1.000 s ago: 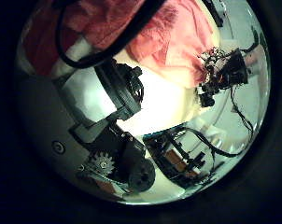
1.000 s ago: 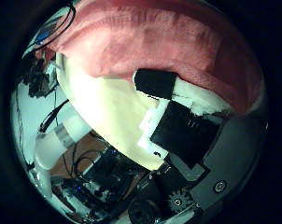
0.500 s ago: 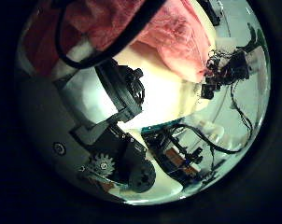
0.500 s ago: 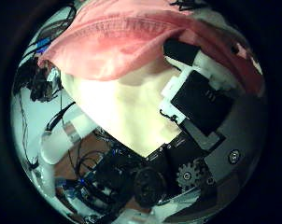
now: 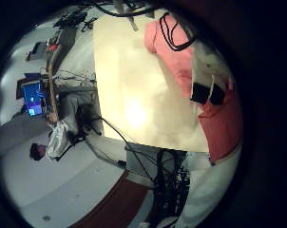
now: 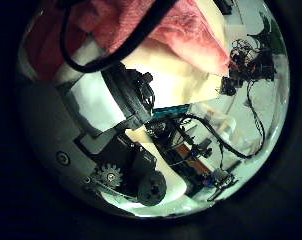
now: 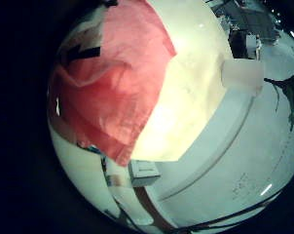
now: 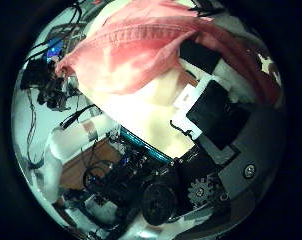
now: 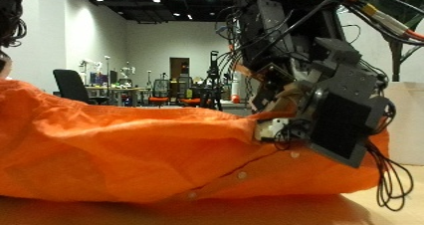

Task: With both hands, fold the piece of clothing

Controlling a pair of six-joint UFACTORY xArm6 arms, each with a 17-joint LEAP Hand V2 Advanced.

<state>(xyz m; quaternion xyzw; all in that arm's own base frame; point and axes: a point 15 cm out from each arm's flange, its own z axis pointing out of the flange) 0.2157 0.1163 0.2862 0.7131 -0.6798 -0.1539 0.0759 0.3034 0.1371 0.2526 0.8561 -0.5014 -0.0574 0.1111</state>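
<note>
An orange piece of clothing (image 9: 119, 145) is held up and stretched out above the table close to the outside camera. A black and white hand (image 9: 318, 106) rests at its edge with fingers curled on the cloth; I cannot tell which hand it is. In the left little finger side palm view the cloth (image 5: 177, 57) runs along the table's side and black fingertips (image 5: 206, 93) pinch its edge. In the left thumb side palm view the cloth (image 6: 161, 25) runs behind the fingers (image 6: 131, 95). In the right thumb side palm view the cloth (image 8: 141, 50) hangs lifted over the fingers (image 8: 216, 105). In the right little finger side palm view it (image 7: 113, 78) is spread above the table.
The cream table (image 5: 134, 85) has bare surface beside the cloth. A white box (image 7: 242, 73) stands near the table's edge. Electronics and racks (image 6: 191, 160) stand below the table edge (image 8: 141, 140).
In the right thumb side palm view the cloth has risen off the table and its hem now hangs free. Both thumb side views have shifted and show more of the room beyond the table edge.
</note>
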